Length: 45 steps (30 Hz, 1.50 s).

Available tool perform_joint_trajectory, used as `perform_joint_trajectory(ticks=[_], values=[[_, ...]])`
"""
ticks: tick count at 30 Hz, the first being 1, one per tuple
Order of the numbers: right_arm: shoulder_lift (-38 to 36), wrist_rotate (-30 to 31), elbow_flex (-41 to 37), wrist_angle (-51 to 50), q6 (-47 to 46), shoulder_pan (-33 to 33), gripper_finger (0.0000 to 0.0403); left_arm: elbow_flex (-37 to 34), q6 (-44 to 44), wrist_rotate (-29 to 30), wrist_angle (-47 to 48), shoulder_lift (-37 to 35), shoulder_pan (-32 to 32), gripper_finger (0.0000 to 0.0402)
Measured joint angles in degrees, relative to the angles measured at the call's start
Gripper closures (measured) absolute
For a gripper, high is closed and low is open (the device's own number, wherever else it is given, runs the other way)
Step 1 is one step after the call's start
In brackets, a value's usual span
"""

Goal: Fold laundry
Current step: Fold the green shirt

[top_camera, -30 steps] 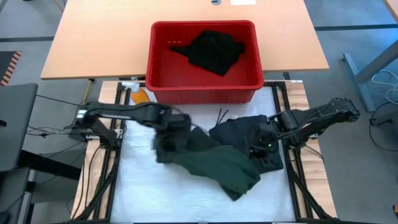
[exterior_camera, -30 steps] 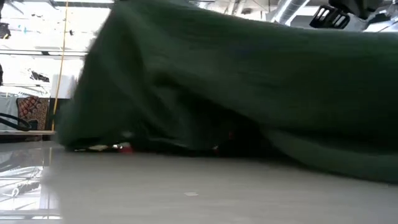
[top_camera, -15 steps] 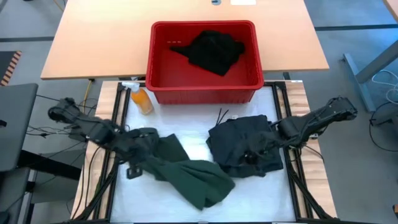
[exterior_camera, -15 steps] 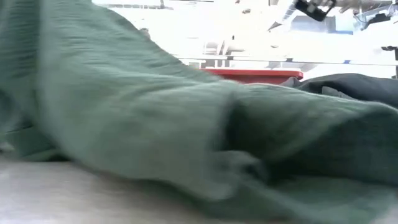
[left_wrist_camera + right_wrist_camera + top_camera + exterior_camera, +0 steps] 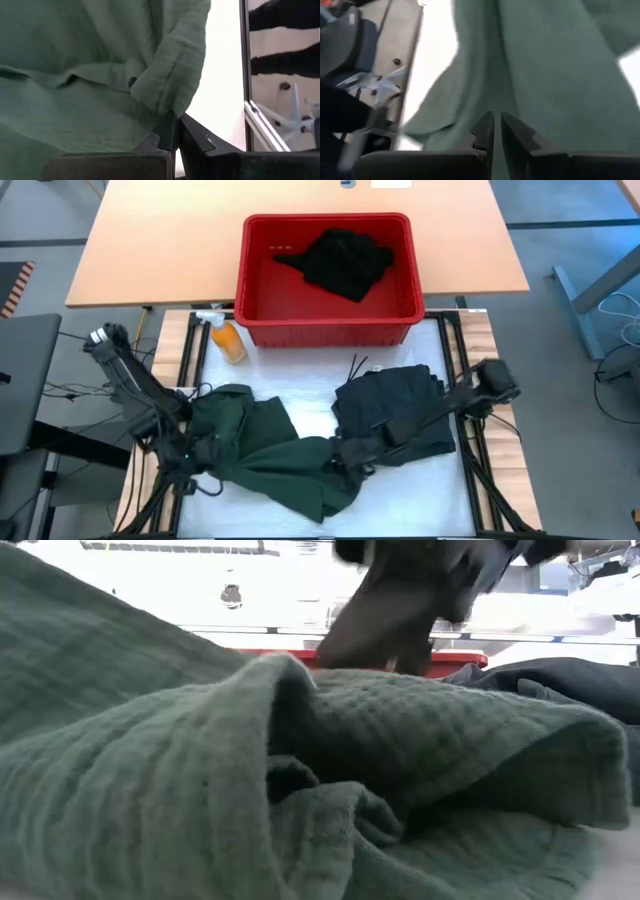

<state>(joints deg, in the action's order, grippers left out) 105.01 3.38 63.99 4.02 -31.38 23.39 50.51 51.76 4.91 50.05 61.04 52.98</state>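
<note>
On the white desk (image 5: pixel 300 405) we see the green shirt (image 5: pixel 270 455) lying crumpled toward the front left. Our left pincer (image 5: pixel 174 131) is clenched on a fold of its cloth at the left edge. Our right pincer (image 5: pixel 345 465), reaching across from the right, sits low at the shirt's right end, fingers nearly together; we cannot tell whether cloth is caught. Dark garments (image 5: pixel 395 415) lie beside it, another black one (image 5: pixel 340 262) in the red basket (image 5: pixel 255 305).

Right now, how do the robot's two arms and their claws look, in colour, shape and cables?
Both arms are dark and slim, built of jointed segments. The left arm's joints are black. The left claw and the right claw each have two black, wedge-shaped fingers with flat inner faces. Thin black cables run beside each arm's base. I see no markings.
</note>
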Motion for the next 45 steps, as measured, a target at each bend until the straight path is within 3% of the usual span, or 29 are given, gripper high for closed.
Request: perform_joint_trajectory(ticks=[4, 8, 11, 19, 25, 34, 41, 45], values=[[7.7, -0.3, 3.6, 0.4, -2.9, -1.2, 0.0365, -3.3, 5.2, -0.3, -2.6, 0.0, 3.8, 0.0401], [11.6, -1.4, 6.6, -8.6, -9.5, -2.4, 0.0389, -4.3, 10.4, -1.5, -2.2, 0.1, 6.7, 0.0401], [11.9, -2.5, 8.7, -19.6, -12.3, -2.9, 0.0388, -4.3, 14.9, -3.2, -2.1, 0.1, 9.6, 0.0401], [9.8, -3.1, 8.5, -35.3, -9.3, -2.9, 0.0384, -4.3, 34.1, -3.5, -2.0, 0.1, 17.5, 0.0401], [8.3, -3.1, 8.3, -47.3, -7.8, -3.1, 0.0380, -4.3, 46.6, 0.6, -4.3, 0.1, 21.2, 0.0401], [2.8, -5.1, 7.7, -38.5, 1.0, -3.2, 0.0372, -4.3, 47.2, 12.2, -8.7, 4.0, 21.8, 0.0401], [0.5, -11.7, 7.8, -36.0, -1.7, -2.6, 0.0357, -4.3, 44.0, 10.1, -12.6, 11.0, 21.8, 0.0401], [0.6, -12.4, 7.9, -26.9, -5.7, 0.1, 0.0342, -4.3, 40.2, 8.9, -16.4, 14.9, 21.7, 0.0401]])
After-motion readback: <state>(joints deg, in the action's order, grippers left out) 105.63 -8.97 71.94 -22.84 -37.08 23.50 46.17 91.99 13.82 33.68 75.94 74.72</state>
